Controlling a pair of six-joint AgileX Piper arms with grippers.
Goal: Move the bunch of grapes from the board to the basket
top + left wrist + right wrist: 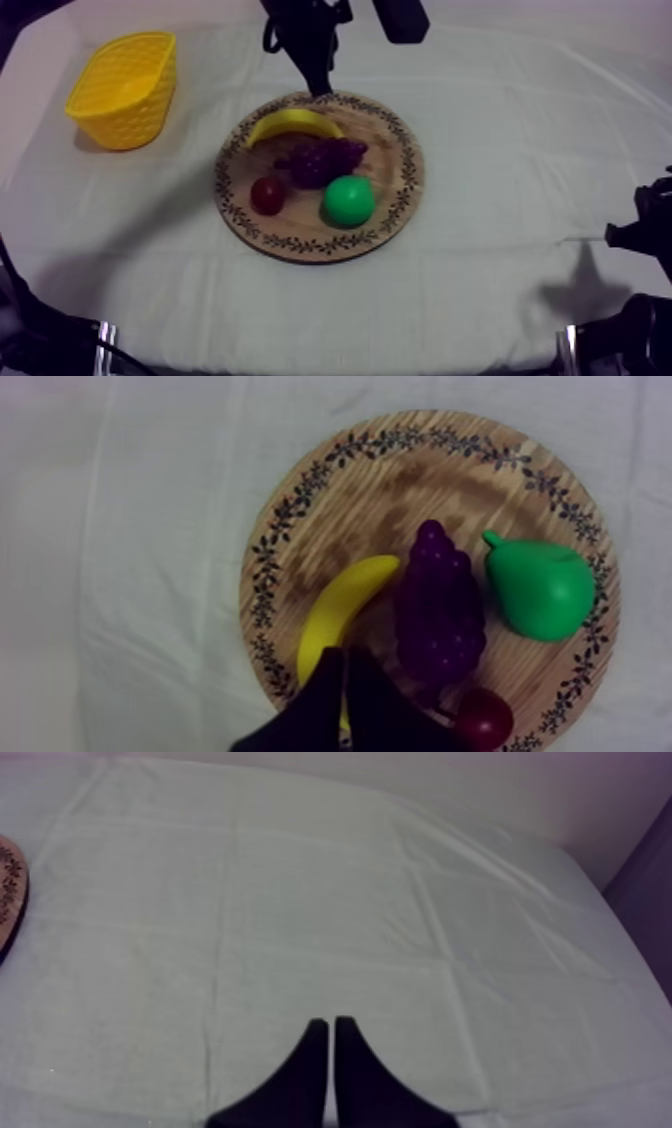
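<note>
**A:** Why does the left arm [305, 35] reach so far over the cloth [520, 110]?

**B:** The wooden board [400, 190] lies in the middle of the cloth, and the bunch of grapes [322, 160] lies on it. The left gripper [320, 86] hangs above the board's far rim, just beside the banana [292, 124]. Its two fingers lie together as a thin wedge and hold nothing. I think they must open before they go down on the grapes.

**A:** And the yellow basket [120, 88]?

**B:** It stands well apart from the board, on the left arm's side. I judge this is why that arm does the work. I see nothing inside the basket.

**A:** What does the board carry?

**B:** Four fruits. The grapes are in the middle, close against the banana on one side. The green pear [348, 200] is just beside them on the other side, and the small red fruit [267, 194] is near their thick end. There is little room for the fingers, so they could push a neighbour.

**A:** And the right gripper [330, 1024]?

**B:** It rests over bare cloth, with its fingers pressed together and nothing in them.
</note>
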